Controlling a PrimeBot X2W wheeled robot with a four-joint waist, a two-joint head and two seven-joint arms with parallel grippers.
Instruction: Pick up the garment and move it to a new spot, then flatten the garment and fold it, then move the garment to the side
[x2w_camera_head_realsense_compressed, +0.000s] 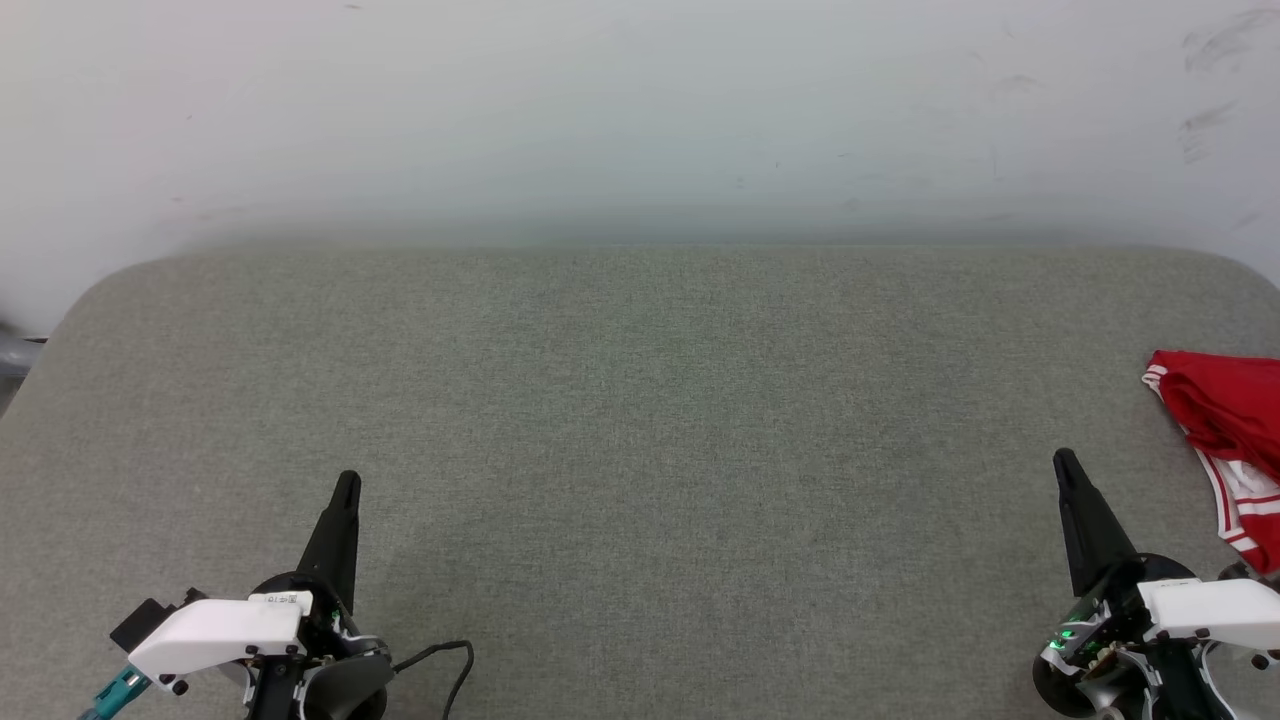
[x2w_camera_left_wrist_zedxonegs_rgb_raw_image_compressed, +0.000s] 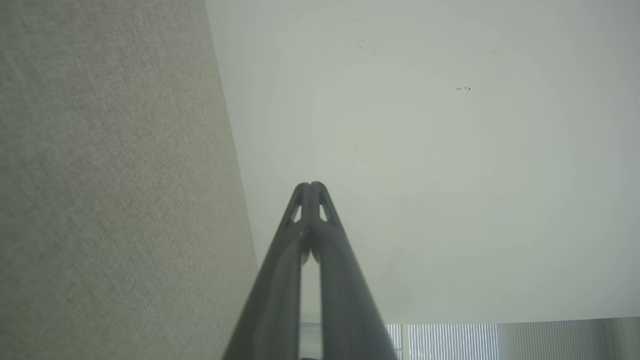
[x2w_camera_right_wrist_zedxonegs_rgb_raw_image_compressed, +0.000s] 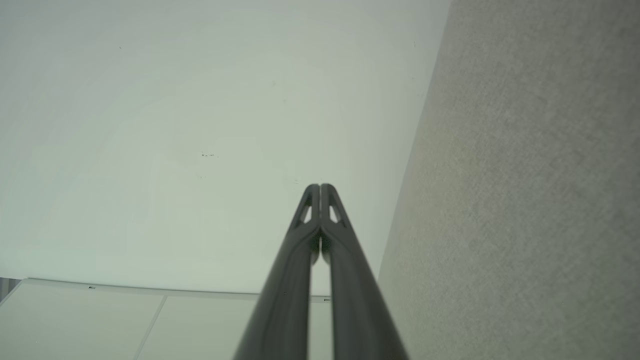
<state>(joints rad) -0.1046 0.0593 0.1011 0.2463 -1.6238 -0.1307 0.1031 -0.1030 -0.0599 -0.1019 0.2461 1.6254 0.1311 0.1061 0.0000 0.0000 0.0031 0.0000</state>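
the garment (x2w_camera_head_realsense_compressed: 1225, 410) lies bunched up at the right edge of the grey fabric-covered worktop (x2w_camera_head_realsense_compressed: 640, 420), about midway between its near and far edges; its red cloth is folded over itself, with white-and-red striped trim showing along the side nearer the robot, and part of it is cut off by the edge of the head view. the right gripper (x2w_camera_head_realsense_compressed: 1063, 462) hovers over the near right corner, just beside the garment but apart from it, its two dark fingers pressed together with nothing between them. the left gripper (x2w_camera_head_realsense_compressed: 347, 485) hangs over the near left part of the worktop, well apart from the garment, its fingers likewise closed on nothing. both point toward the far edge and the pale scuffed wall (x2w_camera_head_realsense_compressed: 640, 120) behind it. a thin black cable (x2w_camera_head_realsense_compressed: 450, 665) loops beside the left wrist
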